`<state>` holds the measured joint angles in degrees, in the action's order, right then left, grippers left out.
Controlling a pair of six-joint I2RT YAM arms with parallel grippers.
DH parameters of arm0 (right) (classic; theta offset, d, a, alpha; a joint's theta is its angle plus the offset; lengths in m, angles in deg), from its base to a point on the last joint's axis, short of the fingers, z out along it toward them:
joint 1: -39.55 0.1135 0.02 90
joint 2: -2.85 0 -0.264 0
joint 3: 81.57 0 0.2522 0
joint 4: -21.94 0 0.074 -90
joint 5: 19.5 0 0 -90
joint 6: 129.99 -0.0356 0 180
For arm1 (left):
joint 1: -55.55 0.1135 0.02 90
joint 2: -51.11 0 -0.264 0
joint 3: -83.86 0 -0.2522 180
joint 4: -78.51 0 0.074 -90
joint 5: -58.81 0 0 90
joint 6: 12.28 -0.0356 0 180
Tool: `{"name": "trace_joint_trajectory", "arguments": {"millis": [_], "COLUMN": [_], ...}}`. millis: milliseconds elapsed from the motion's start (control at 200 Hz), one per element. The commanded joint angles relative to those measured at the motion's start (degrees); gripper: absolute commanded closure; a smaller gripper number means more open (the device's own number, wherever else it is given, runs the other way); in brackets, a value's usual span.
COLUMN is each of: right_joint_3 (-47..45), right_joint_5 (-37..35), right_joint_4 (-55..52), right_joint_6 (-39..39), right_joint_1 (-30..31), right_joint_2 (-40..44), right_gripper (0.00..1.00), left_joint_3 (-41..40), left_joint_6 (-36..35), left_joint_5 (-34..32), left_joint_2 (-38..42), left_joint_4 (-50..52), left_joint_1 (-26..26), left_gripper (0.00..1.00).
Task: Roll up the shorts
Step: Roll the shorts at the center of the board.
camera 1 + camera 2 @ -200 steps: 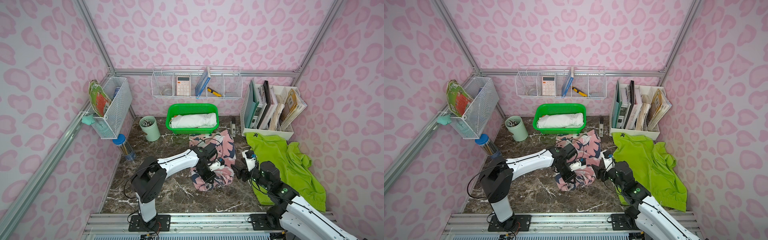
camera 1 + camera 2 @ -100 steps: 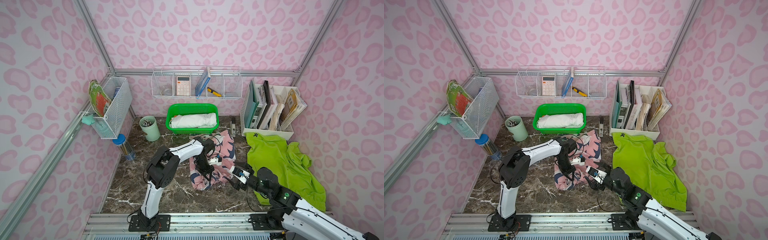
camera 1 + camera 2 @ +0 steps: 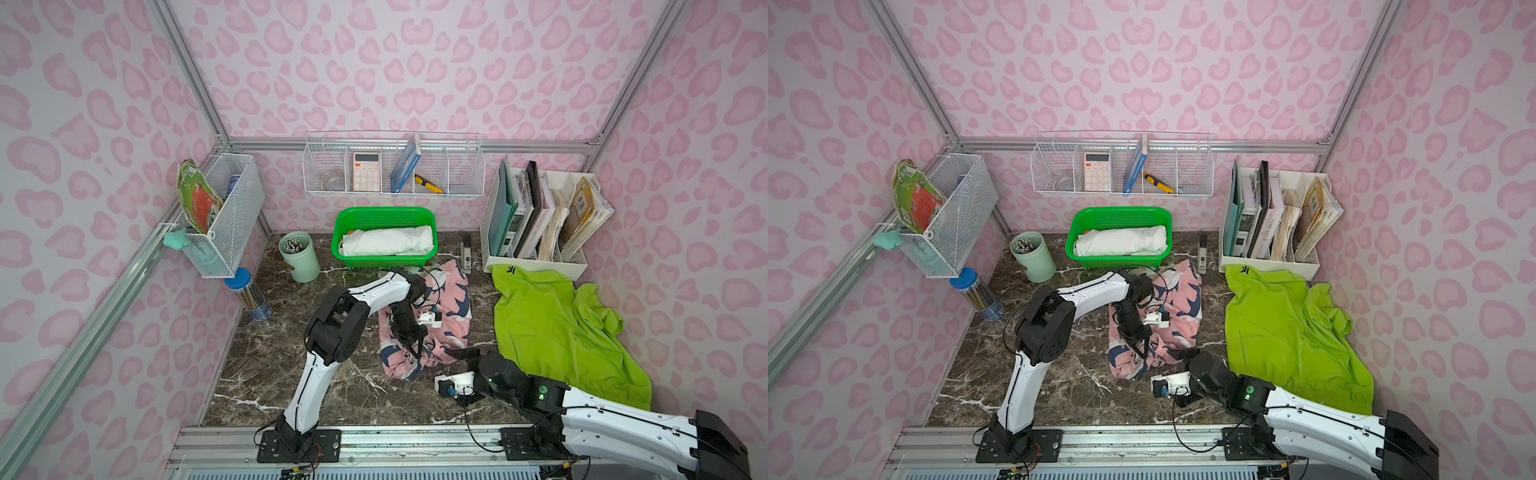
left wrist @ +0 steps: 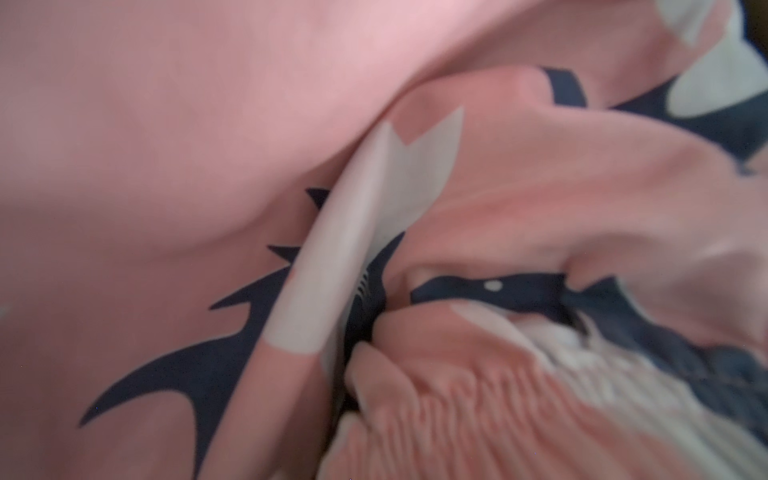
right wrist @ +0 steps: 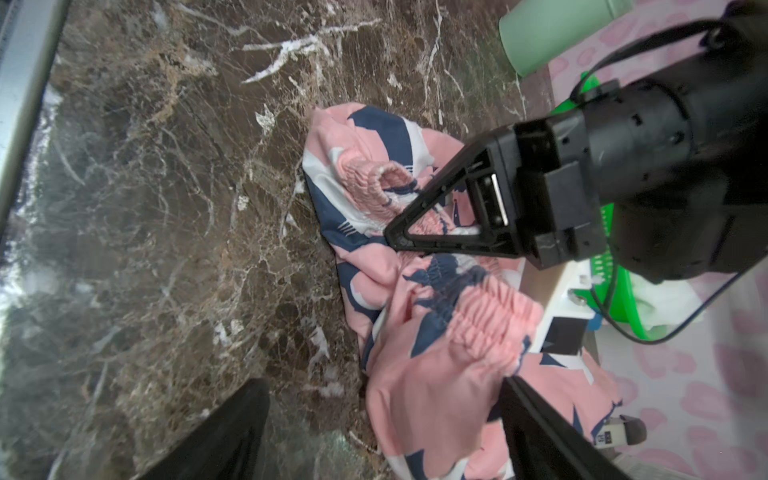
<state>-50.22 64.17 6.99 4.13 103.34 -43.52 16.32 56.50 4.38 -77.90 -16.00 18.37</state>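
My left gripper (image 5: pixel 394 239) is pinched shut on the waistband of the pink shorts (image 3: pixel 449 299), bunched mid-table (image 3: pixel 286 345). The right gripper (image 5: pixel 380 386) is spread at their near edge. Risk: if I close on one layer only, the roll skews or unravels. The green shorts (image 3: pixel 540 332) lie alongside, unrolled.

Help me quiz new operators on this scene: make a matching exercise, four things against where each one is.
Things:
1 pink shorts
2 lime green shorts
3 white cloth
4 calculator

Places:
A in the green basket
B in the wire shelf on the back wall
C spread out before the file rack
D pinched in the left claw

Pairs: 1-D, 2-C, 3-A, 4-B
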Motion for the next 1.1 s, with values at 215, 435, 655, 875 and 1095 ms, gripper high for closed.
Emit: {"name": "trace_joint_trajectory", "arguments": {"millis": [215,435,655,875,1095], "right_joint_3": [-0.08,2.27,4.09,4.94,6.67], "right_joint_5": [0.53,-0.06,0.98,4.69,7.45], "right_joint_4": [7.22,9.86,11.96,13.00,13.13], "right_joint_6": [5.40,5.03,7.92,9.92,10.02], "right_joint_1": [1.34,1.03,-2.67,-8.29,-9.64], "right_joint_2": [-4.64,-12.02,-17.52,-20.51,-25.56], "right_gripper": [0.11,0.11,0.11,0.12,0.13], "left_joint_3": [1.87,1.97,1.87,1.51,1.61], "left_joint_6": [-1.33,-1.02,-1.10,-1.04,-0.94], "left_joint_5": [2.05,1.94,2.13,2.21,1.94], "left_joint_2": [-2.38,-2.50,-2.43,-2.16,-2.47], "left_joint_4": [2.99,2.83,2.98,2.68,2.68], "left_joint_1": [1.33,1.32,1.32,1.29,1.25], "left_gripper": [1.00,1.00,1.00,1.00,1.00]}}
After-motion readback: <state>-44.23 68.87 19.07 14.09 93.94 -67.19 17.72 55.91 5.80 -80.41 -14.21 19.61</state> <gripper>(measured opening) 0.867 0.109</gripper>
